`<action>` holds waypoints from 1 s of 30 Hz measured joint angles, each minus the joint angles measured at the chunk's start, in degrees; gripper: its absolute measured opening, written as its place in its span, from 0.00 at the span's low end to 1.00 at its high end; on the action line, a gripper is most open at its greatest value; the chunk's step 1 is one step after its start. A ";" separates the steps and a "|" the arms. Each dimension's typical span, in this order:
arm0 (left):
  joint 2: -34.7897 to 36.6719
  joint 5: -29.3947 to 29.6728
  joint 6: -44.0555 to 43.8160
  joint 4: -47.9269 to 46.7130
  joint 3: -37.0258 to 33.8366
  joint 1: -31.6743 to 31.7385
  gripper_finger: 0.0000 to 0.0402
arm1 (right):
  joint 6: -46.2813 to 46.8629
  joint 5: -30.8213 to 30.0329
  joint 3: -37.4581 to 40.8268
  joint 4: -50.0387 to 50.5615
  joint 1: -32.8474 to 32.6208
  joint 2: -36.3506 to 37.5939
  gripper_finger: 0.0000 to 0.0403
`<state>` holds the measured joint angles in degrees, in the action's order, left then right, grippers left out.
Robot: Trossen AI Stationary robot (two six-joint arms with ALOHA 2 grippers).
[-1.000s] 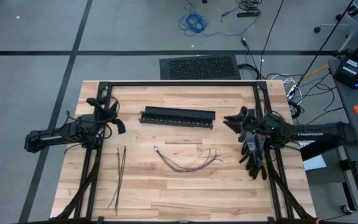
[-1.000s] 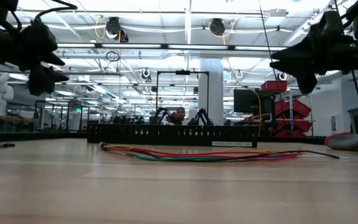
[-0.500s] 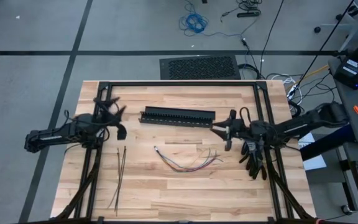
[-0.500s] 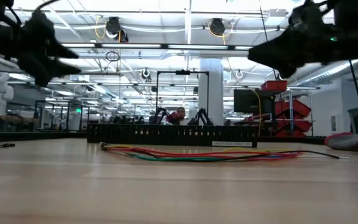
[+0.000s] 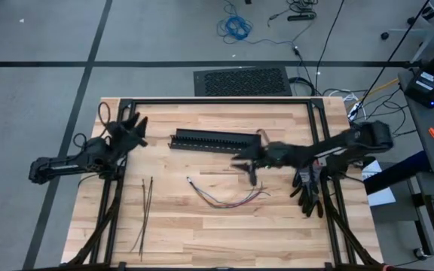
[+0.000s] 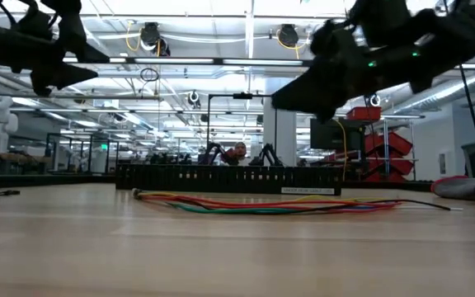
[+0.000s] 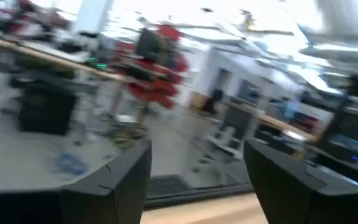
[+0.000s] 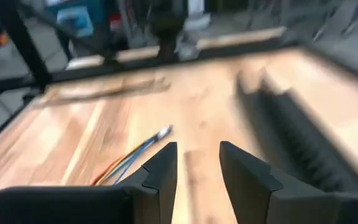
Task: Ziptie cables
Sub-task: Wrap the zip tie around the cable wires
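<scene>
Left hand (image 5: 130, 129) sat upper left of the high frame, off the desk's (image 5: 202, 233) left edge region, above the zipties (image 5: 145, 211). Its fingers (image 7: 120, 186) stood well apart in its wrist view, nothing between them. That view looked out into the room, no task thing in it.

Zipties lay lower left, long axis running up-down in the high frame, nearer the left hand than the right.

Black duct (image 5: 215, 141) lay across upper centre. Cables (image 5: 228, 196) lay just below centre, a shallow curve with its long axis left-right, loose ends fanning to the right.

Right hand (image 5: 249, 167) reached in from the right, hovering just above the cables' right half in the high frame, between duct and cables. Clearly the nearer arm for the wires. Its fingers (image 8: 160, 171) stood a narrow gap apart, empty.

Low view showed the right hand (image 6: 291, 99) well clear above the cables (image 6: 270, 203), height the top view hid. Right wrist view showed wire tips (image 8: 157, 134) just ahead of the fingers and the duct (image 8: 297, 143) off to one side. Judgement: next move turned on dropping straight down onto the bundle.
</scene>
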<state>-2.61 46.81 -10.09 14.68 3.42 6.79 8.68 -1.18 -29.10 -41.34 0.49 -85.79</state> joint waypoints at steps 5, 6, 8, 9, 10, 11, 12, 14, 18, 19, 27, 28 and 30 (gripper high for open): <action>-0.30 -3.64 -4.33 0.37 0.00 0.00 0.63 | 0.56 -5.35 -7.55 4.51 -3.86 -9.84 0.28; -0.86 -4.96 -4.00 0.44 0.00 0.00 0.63 | 0.05 -7.19 -8.53 5.65 -4.23 -10.98 0.28; -2.38 -4.80 -4.61 -0.12 0.00 -0.03 0.63 | -0.78 -10.62 -9.49 7.56 -4.51 -12.32 0.28; -3.09 -3.24 -4.51 -0.51 0.00 0.00 0.63 | -1.20 -11.87 -9.73 7.70 -4.42 -12.62 0.28; -3.81 -1.52 -4.50 -0.68 0.00 0.00 0.63 | -1.69 -12.60 -9.75 7.68 -4.21 -12.68 0.28; -4.84 0.21 -4.52 -0.16 0.00 0.00 0.63 | -2.14 -13.11 -9.75 7.52 -3.91 -12.61 0.28; -5.79 1.75 -4.51 0.08 0.00 0.00 0.63 | -2.40 -13.40 -9.75 7.45 -3.70 -12.33 0.28; -7.54 3.86 -4.50 0.42 0.00 0.02 0.63 | -2.98 -13.56 -9.75 7.54 -3.39 -11.18 0.28; -10.57 4.10 -4.66 2.21 0.00 0.02 0.63 | -3.56 -12.45 -9.75 8.75 -3.45 -8.16 0.28; -11.29 3.17 -5.19 2.27 0.00 0.00 0.63 | -3.20 -10.66 -9.75 9.20 -3.44 -7.63 0.28; -18.33 -16.04 -8.82 3.01 -0.17 -0.06 0.63 | 7.45 -5.00 -9.75 9.07 -3.47 -8.76 0.28; -19.57 -16.97 -9.10 2.95 -0.48 -0.05 0.63 | 7.57 -5.00 -9.75 9.01 -3.58 -9.21 0.28; -22.52 -18.18 -10.21 2.77 -0.99 -0.05 0.63 | 6.42 -5.03 -9.75 8.84 -3.43 -10.30 0.28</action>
<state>-25.14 28.64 -20.31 17.45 2.43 6.74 15.11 -6.21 -38.85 -32.50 -2.94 -96.09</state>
